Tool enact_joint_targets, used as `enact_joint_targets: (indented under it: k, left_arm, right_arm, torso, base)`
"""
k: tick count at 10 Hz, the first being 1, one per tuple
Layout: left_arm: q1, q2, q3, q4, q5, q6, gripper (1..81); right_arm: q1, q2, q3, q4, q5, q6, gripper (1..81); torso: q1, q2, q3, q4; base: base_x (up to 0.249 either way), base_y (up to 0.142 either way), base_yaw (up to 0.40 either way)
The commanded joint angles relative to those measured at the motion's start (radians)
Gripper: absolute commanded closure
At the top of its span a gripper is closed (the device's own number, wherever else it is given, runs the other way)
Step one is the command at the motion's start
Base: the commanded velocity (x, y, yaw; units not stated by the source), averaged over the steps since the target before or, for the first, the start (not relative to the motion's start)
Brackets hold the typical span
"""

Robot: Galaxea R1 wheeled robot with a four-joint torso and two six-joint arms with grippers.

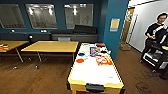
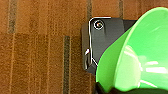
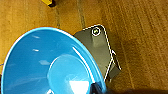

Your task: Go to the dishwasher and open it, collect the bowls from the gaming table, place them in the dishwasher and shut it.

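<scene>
Bowls first: the green bowl point(image 2: 140, 57) rides at the left gripper, the blue bowl point(image 3: 50, 65) at the right; whether fingers pinch them, I cannot tell. Keep both level while driving. Ahead lies the gaming table point(image 1: 95, 72), an orange bowl point(image 1: 80, 60) waiting.

I'm looking into an office break room or lounge. Dark teal walls point(image 1: 60, 18) carry a row of interior glass windows point(image 1: 41, 15) that reflect ceiling lights. Plain yellow-topped tables on thin metal legs point(image 1: 51, 46) stand on brown wood-look flooring point(image 1: 32, 75). A long white tabletop with pale yellow edging point(image 1: 93, 71) holds colourful board-game sheets point(image 1: 103, 60) (leisure, not desk work). A person point(image 1: 156, 32) stands by a black control rig at a corridor opening.
</scene>
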Motion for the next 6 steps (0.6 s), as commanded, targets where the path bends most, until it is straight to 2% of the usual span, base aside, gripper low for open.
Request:
enact_joint_targets:
  k: [1,6]
  left_arm:
    - [-0.033,-0.037,-0.004,0.01,0.057,0.007,81.1]
    - [-0.031,-0.02,-0.01,0.018,0.058,0.007,81.1]
  right_arm:
    - [0.032,-0.032,0.0,-0.031,-0.063,0.001,81.1]
    - [0.032,-0.027,0.002,-0.04,-0.065,0.001,81.1]
  torso:
    - [0.001,0.0,0.0,0.0]
    - [0.001,0.0,0.0,0.0]
  base:
    - [-0.141,0.0,0.0]
    - [-0.148,0.0,0.0]
